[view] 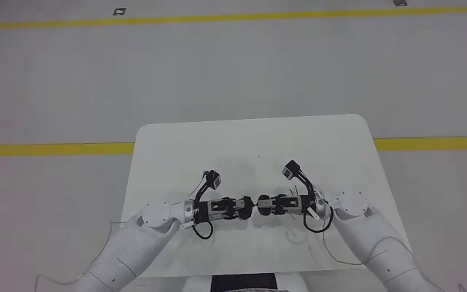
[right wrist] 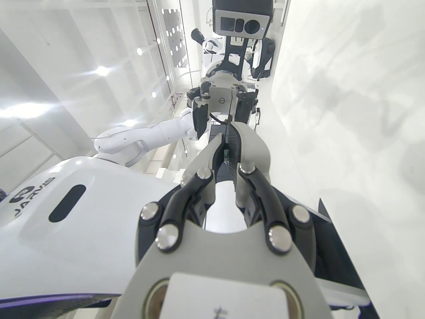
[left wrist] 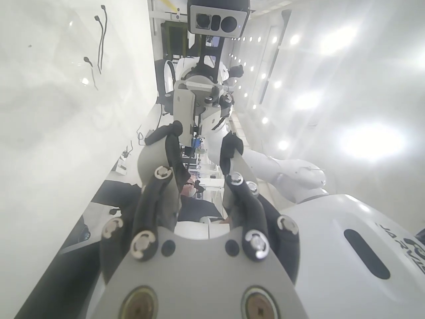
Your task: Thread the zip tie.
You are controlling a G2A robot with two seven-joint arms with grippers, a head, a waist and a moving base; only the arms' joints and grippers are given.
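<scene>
Right gripper (right wrist: 228,131): fingers drawn narrow, pinching the zip tie (right wrist: 228,122) at their tips.
Zip tie: thin and black. A short end stands out past the fingertips and points left, at the left gripper (left wrist: 202,136). Its long axis appears to run left to right, in line with the fingers, but most of it is hidden between them.
Left gripper: fingers spread wide, facing right, just beside the right gripper, tip to tip. Both hang over the near middle of the table (view: 255,139).

Top view: the two grippers almost meet; the tie is too small to tell there.
Right wrist view: the tie's end, with the left gripper's spread fingers beyond it.
Left wrist view: three spare ties (left wrist: 101,39), black, lying flat on the table, near one another and roughly parallel.

Table: white, glossy, rounded corners.
Floor (view: 219,73): pale grey, with two yellow lines (view: 219,16), one far off and one passing under the table.
Ceiling lights (left wrist: 294,39): rows of round lamps.
</scene>
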